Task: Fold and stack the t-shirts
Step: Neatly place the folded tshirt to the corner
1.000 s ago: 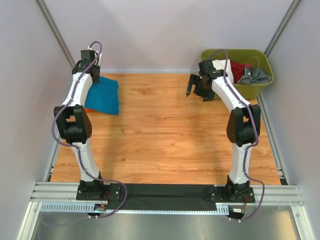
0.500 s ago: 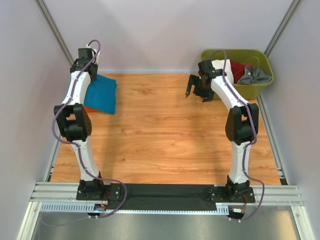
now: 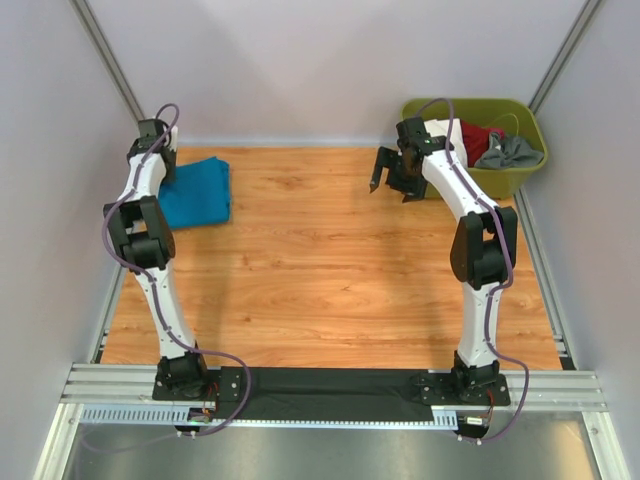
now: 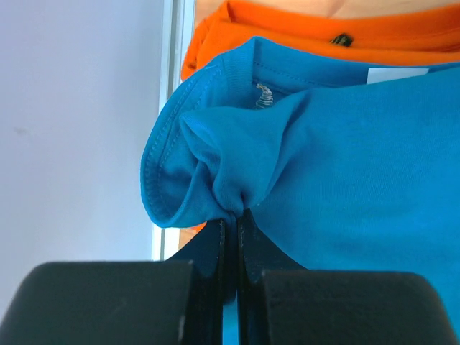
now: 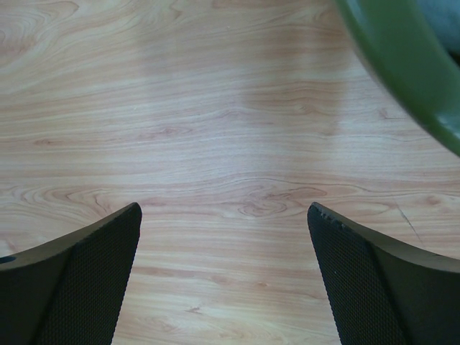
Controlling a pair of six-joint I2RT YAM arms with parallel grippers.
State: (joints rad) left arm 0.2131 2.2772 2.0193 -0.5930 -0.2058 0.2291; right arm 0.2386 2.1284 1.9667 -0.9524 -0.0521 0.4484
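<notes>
The teal-blue t-shirt [image 3: 198, 192] lies at the far-left corner of the table [image 3: 330, 260], close to the left edge. The orange t-shirt [image 4: 302, 32] is under it — only an orange margin shows past the teal collar in the left wrist view. The left gripper [image 4: 230, 218] is clamped on a bunched fold of the teal cloth near that collar. The right gripper [image 5: 223, 210] hangs over bare wood, fingers spread wide and holding nothing — just beside the olive-green tub [image 3: 528, 112], which holds red and grey cloth.
</notes>
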